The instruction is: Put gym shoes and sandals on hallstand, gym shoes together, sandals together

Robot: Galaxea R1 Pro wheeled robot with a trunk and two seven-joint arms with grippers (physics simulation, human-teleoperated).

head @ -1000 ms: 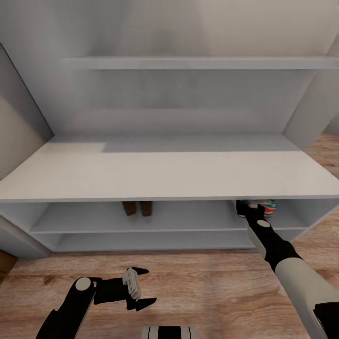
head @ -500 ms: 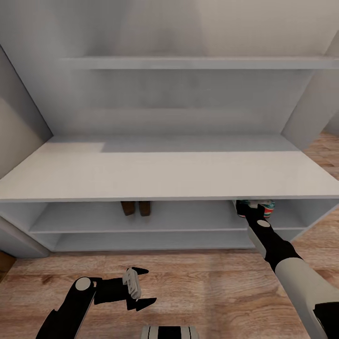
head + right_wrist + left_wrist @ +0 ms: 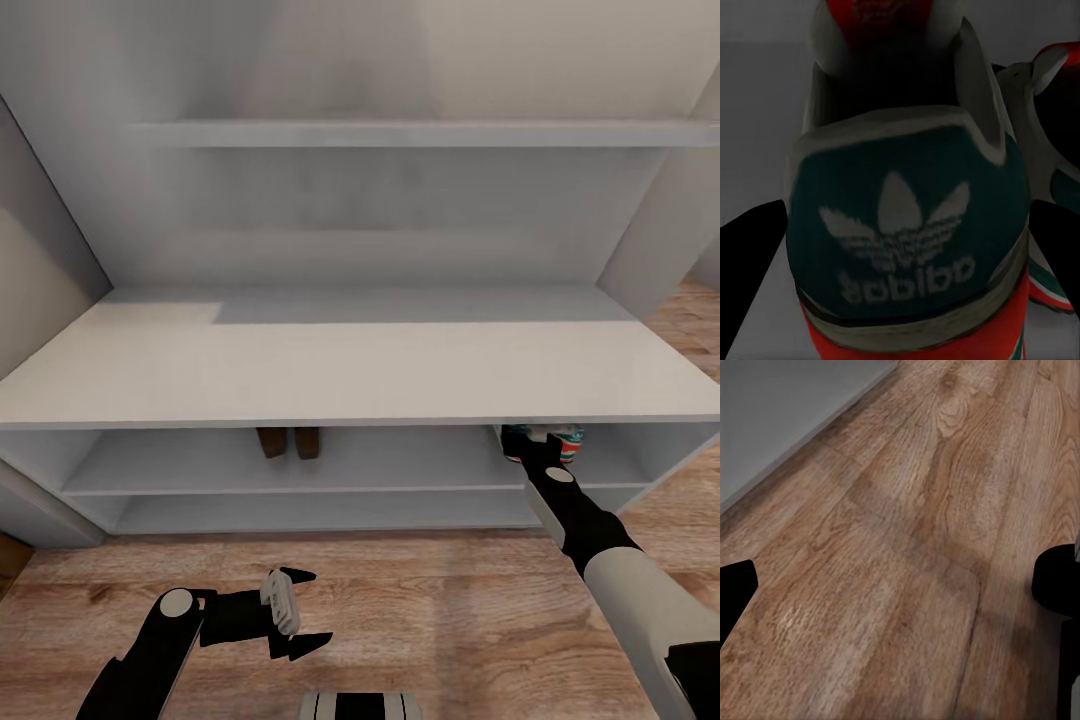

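White, green-striped gym shoe point(image 3: 907, 225) is framed by parted right jaws on the light-grey hallstand point(image 3: 350, 370); withdrawal is next; left jaws hang parted.

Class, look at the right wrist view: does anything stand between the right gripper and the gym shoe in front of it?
Nothing visible does. The gym shoe heel sits directly between the right gripper fingers, with the second gym shoe beside it.
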